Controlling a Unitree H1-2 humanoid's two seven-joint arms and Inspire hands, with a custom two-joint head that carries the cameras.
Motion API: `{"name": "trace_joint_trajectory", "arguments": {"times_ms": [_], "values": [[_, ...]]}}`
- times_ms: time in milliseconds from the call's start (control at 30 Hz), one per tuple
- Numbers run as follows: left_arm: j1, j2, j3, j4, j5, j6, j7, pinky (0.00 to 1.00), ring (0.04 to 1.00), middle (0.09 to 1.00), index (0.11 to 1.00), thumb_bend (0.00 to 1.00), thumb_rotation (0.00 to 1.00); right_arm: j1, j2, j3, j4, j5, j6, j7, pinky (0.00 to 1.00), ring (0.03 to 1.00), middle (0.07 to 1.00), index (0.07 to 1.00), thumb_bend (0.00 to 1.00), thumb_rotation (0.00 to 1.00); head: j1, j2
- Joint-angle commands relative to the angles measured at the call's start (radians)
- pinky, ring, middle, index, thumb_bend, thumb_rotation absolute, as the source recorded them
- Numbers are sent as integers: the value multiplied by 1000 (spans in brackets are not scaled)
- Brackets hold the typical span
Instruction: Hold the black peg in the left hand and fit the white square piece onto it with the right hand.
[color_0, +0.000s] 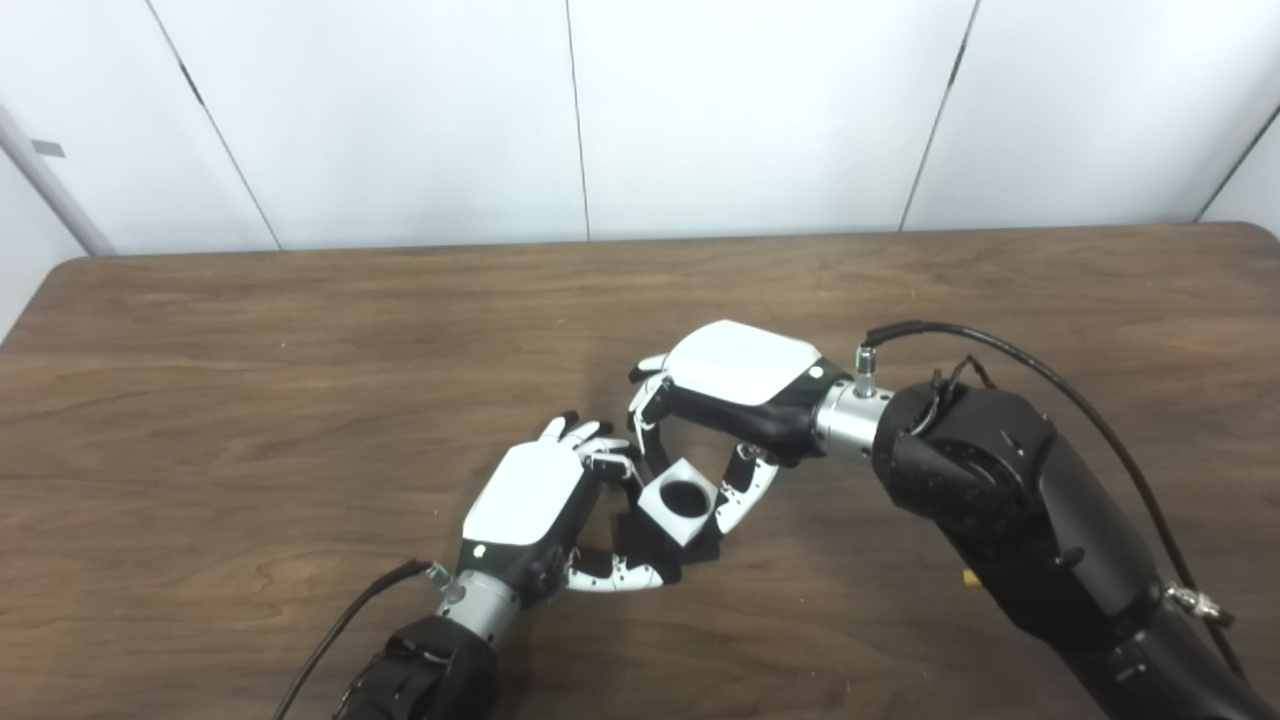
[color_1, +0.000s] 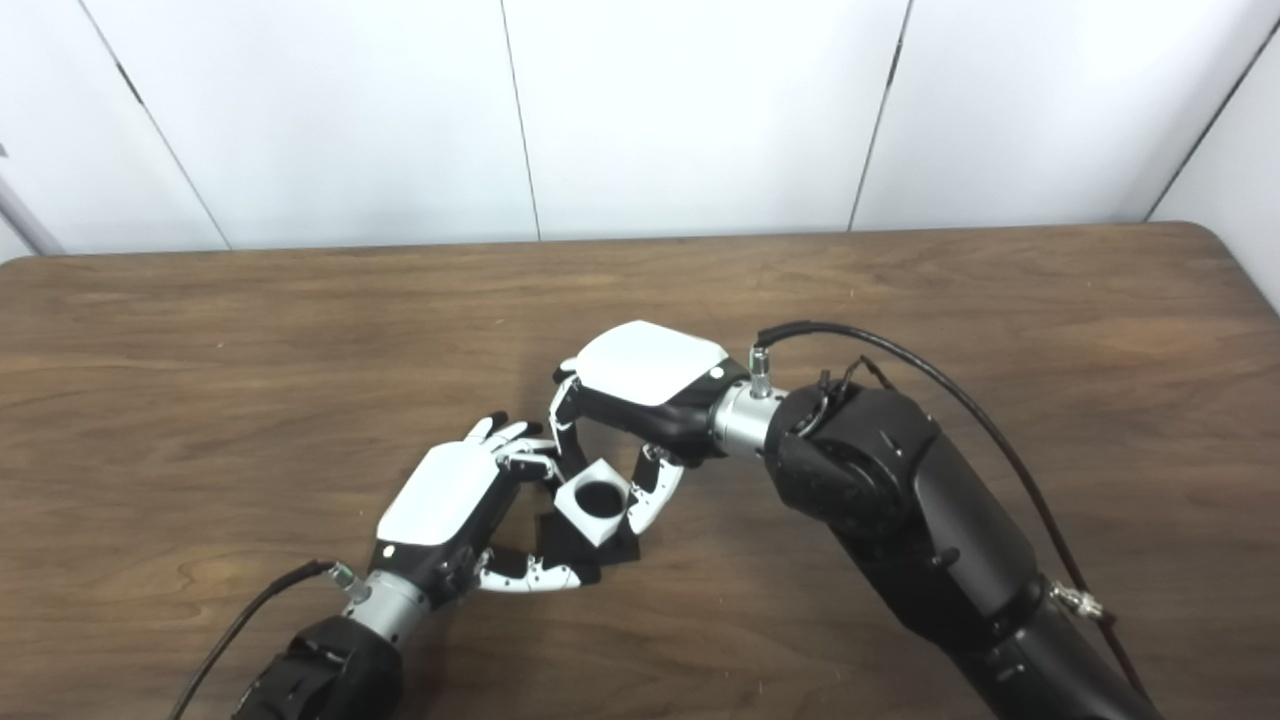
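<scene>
Peg-wise, the black peg (color_0: 655, 545) sits low over the wooden table (color_0: 250, 400), pinched between my left hand's (color_0: 530, 500) fingers and thumb. My right hand (color_0: 735, 385) is clamped around the white square piece (color_0: 680, 500), which sits on top of the peg, round hole facing up.

The black peg (color_0: 655, 545) is mostly hidden: the white square piece (color_0: 680, 500) covers its top, and the left hand (color_0: 535, 510) covers its near side, so its shape cannot be told. Whether the peg's tip has entered the piece's round hole cannot be told. The right hand (color_0: 725, 400) hides its own fingertips behind the piece. Both arms are cut off by the bottom edge. The surface (color_0: 250, 400) runs past the left and right edges.
</scene>
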Motion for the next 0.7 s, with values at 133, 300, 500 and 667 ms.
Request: {"name": "trace_joint_trajectory", "arguments": {"times_ms": [133,300,500,667], "values": [[18,2,-26,24,15,3,-40,1000,915,793,487,520,56,-17,2,-17,-10,1,-13,-43,863,901,765,488,525,143,0,2],[18,4,-26,24,14,2,-40,1000,915,793,487,519,57,-19,4,-20,-19,-2,-1,-37,860,908,782,571,946,251,-1,3],[18,5,-25,22,13,2,-43,1000,911,786,487,519,57,-16,3,-36,-28,7,3,-42,855,919,805,603,1000,326,-1,3],[18,6,-25,22,13,2,-44,1000,912,786,487,519,57,-14,-7,-49,-33,11,-5,-44,856,914,800,597,1000,334,-1,3]]}}
